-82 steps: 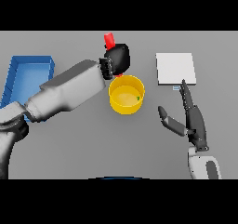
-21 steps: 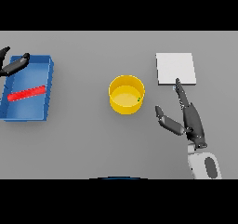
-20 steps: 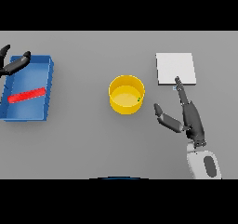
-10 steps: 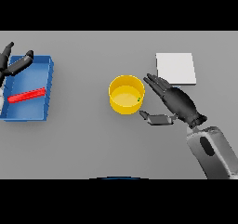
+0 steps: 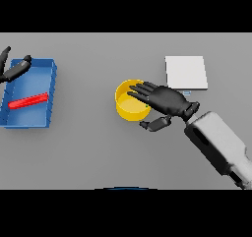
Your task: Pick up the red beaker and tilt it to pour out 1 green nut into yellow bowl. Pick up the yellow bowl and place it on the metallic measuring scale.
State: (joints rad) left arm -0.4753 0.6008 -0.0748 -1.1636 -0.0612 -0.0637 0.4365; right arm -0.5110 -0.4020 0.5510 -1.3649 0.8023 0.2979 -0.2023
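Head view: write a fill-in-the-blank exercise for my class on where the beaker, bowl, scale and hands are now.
1. The red beaker lies on its side in the ____ tray.
2. The right hand reaches over the rim of the ____ bowl.
3. The scale is to the bowl's ____.
4. The left hand is at the tray's far ____ corner.

Missing words: blue; yellow; right; left

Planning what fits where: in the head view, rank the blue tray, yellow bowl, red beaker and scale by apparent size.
1. blue tray, largest.
2. measuring scale.
3. yellow bowl, close to the scale and partly hidden by the right hand, so unsure.
4. red beaker, lying in the tray, smallest.
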